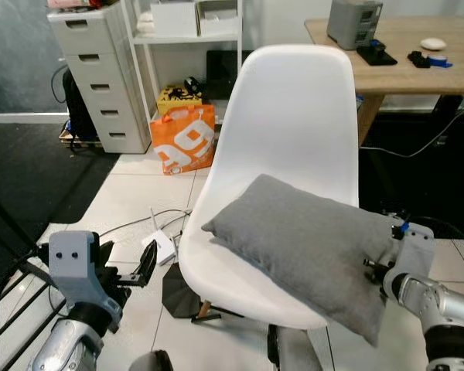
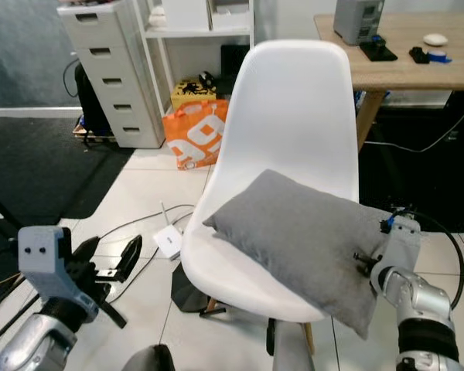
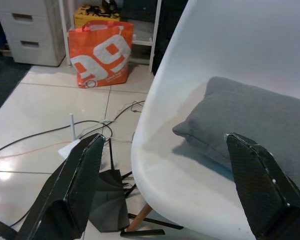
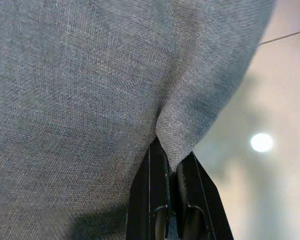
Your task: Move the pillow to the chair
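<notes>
Right gripper (image 4: 171, 165) is pinched tight on a fold of the grey pillow (image 1: 309, 247) at its right end, so you are holding the fabric. Your pillow lies across the seat of the white chair (image 1: 294, 116), its right end overhanging the seat edge. Left gripper (image 3: 165, 190) stands spread wide, clear of the chair's left side, above the tiled floor (image 1: 139, 193). An orange bag (image 1: 184, 139) sits behind.

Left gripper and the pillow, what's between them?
In the left wrist view, the open left gripper looks at the pillow across the chair's bare white seat rim, nothing else.
</notes>
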Robot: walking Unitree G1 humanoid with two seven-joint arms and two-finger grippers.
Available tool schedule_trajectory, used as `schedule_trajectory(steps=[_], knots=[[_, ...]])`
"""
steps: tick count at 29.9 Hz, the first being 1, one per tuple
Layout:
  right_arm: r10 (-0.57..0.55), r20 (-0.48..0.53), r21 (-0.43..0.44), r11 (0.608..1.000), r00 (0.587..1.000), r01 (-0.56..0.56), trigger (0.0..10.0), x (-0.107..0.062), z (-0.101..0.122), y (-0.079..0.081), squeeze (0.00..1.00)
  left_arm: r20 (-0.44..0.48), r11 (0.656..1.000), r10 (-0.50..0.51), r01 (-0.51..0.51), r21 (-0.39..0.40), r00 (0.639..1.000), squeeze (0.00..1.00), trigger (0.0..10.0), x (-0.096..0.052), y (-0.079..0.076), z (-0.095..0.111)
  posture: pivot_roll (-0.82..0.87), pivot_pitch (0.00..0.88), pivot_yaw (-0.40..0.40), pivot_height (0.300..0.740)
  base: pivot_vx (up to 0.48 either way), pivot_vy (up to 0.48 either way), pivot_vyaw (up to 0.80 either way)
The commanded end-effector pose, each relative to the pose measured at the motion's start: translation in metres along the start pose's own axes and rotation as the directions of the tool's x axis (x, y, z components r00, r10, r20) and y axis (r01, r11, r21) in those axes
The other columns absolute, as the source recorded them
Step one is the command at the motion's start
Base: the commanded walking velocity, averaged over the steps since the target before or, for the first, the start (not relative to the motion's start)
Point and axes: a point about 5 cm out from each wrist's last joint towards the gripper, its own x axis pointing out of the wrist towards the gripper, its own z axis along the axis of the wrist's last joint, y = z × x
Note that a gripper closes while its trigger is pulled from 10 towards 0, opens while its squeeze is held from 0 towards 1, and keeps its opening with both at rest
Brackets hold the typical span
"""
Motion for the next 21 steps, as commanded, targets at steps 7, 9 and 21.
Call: schedule_trajectory(steps=[7,9,21], knots=[[-0.100,0.126,0.007,0.995,0.987,0.100,10.0,0.001,0.019,-0.017,0.00,-0.004,1.000,-0.020,0.020,0.015,1.000,0.00,10.0,0.000,0.000,0.003,-0.20,0.116,0.051,0.531,0.000,0.000,0.00],[-0.109,0.180,0.005,0.994,0.978,0.110,10.0,0.000,0.030,-0.019,0.00,-0.006,1.000,-0.023,0.023,0.014,1.000,0.00,10.0,-0.001,0.000,0.003,-0.20,0.117,0.051,0.531,0.000,0.000,0.00],[-0.347,0.340,-0.011,0.928,0.874,0.373,10.0,-0.010,0.068,-0.053,0.00,-0.008,1.000,-0.027,0.027,0.010,1.000,0.00,10.0,-0.002,-0.002,0.002,-0.19,0.124,0.049,0.531,0.000,0.000,0.00]])
